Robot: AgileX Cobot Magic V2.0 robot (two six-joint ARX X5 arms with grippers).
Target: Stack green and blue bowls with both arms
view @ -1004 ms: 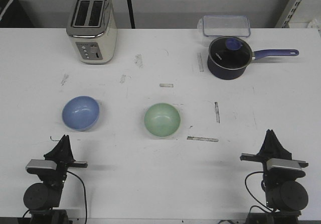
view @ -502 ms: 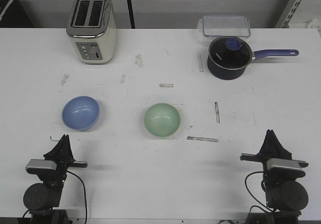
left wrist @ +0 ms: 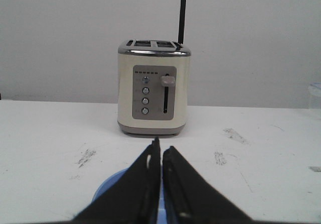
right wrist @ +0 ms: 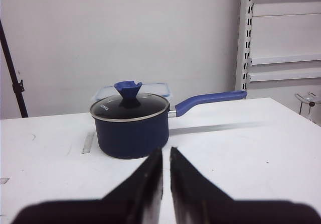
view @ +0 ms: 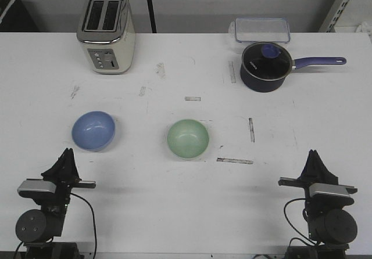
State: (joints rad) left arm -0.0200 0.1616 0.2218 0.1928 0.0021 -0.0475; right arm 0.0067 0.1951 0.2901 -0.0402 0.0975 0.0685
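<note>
Your left claw (view: pixel 65 154) sits at the near left edge of the tabletop (view: pixel 174 212), fingers pressed together, nothing between them. Blue bowl (view: pixel 93 130) is just ahead of that claw and slightly to its right, upright on the tabletop, not touching it. In the left wrist view the claw's tips (left wrist: pixel 161 151) point straight at the toaster (left wrist: pixel 154 87), and only the blue bowl's (left wrist: pixel 119 184) rim peeks out from behind the left finger. The toaster (view: pixel 107 32) stands far ahead of the left claw, near the back edge.

Green bowl (view: pixel 188 138) sits upright about mid-table, well to the right of the left claw and ahead-left of your right claw (view: pixel 314 154). The two bowls are well apart, not stacked.

Right claw is at the near right edge, also closed with only a thin slit between the fingers, holding nothing. In the right wrist view its tips (right wrist: pixel 166 153) aim at the navy saucepan (right wrist: pixel 131 126), lid on, handle pointing right. Saucepan (view: pixel 266 66) is far ahead of the right claw and slightly left. A clear lidded container (view: pixel 261 29) sits just behind it.
</note>
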